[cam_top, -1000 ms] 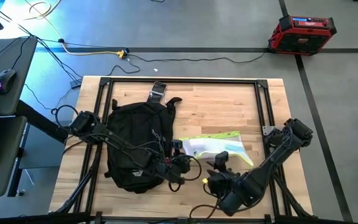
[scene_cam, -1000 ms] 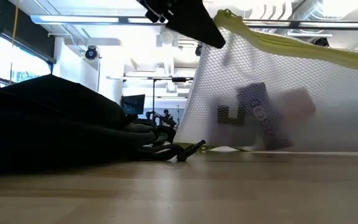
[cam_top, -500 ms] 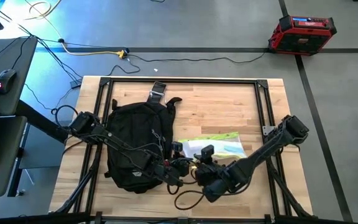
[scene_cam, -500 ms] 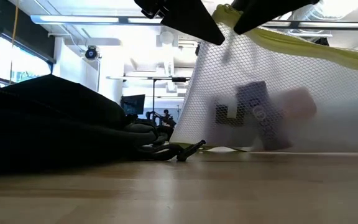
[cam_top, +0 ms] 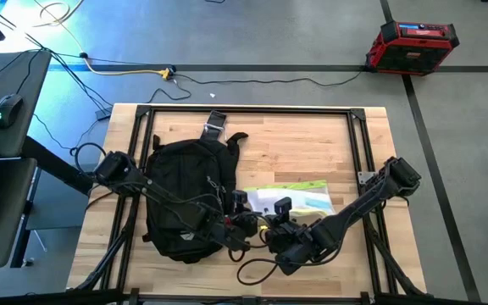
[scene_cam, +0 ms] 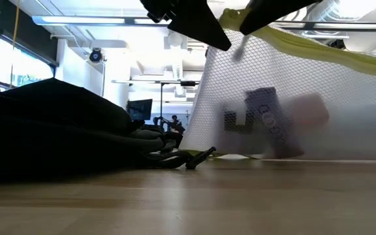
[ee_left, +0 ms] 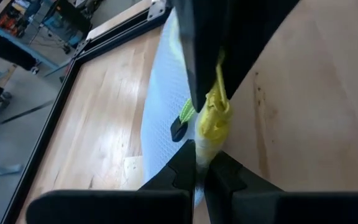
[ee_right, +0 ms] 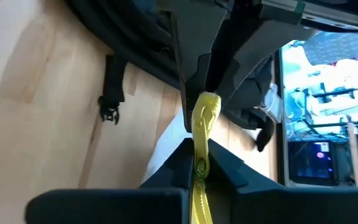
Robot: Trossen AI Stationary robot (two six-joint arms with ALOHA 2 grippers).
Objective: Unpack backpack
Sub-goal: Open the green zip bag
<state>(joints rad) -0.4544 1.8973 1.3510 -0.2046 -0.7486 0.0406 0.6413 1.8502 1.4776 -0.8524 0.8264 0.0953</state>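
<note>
Both grippers (cam_top: pixel 259 224) pinching pouch trim (ee_right: pixel 201 134) just beside backpack (cam_top: pixel 185 199)

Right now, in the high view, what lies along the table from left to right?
Left arm's shoulder joint → backpack → left gripper → right gripper → mesh pouch → right arm's elbow.

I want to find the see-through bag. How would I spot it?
Look at the wooden table and find the big black backpack. Beside it, toward the right arm's side, lies a white mesh pouch, with both claws shut on its edge. Unlike the dark backpack, it is see-through with neon-yellow trim, and things show inside.
</note>
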